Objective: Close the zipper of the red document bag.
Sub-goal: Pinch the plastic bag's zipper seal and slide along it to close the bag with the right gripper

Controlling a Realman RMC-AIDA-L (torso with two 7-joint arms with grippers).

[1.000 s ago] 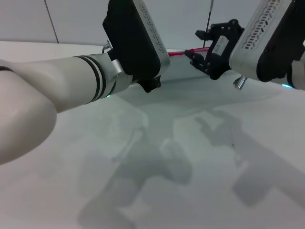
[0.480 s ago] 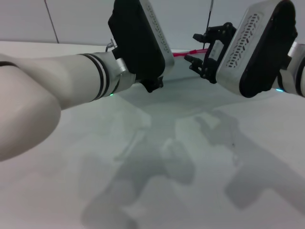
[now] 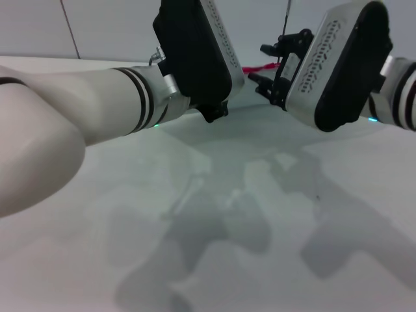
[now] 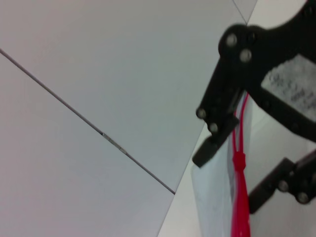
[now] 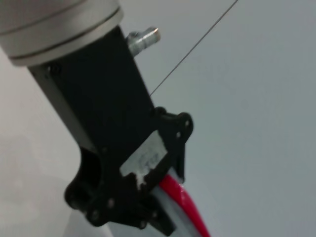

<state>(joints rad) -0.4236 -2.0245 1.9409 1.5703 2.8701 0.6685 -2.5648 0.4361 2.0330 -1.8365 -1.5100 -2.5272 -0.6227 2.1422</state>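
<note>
The red document bag [image 3: 260,120] hangs from my left gripper at the far side of the table, a pale translucent sheet. Its zipper [image 3: 255,69] is a thin red strip along the far edge. My left gripper [image 5: 160,207] shows in the right wrist view, shut on the bag's red-trimmed edge, with the zipper [image 5: 190,210] coming out of it. In the head view its own wrist [image 3: 195,52] hides it. My right gripper [image 3: 259,65] stands open at the zipper. In the left wrist view the right gripper [image 4: 237,173] has the red zipper [image 4: 240,207] running between its fingers, beside the pale bag [image 4: 212,197].
The white table [image 3: 195,247] stretches toward me, crossed by both arms' shadows. A grey panelled wall [image 3: 97,26] stands close behind the bag. The two arms sit close together over the far edge.
My right arm has turned slightly, keeping its open gripper at the red zipper. The left arm has shifted slightly right and up.
</note>
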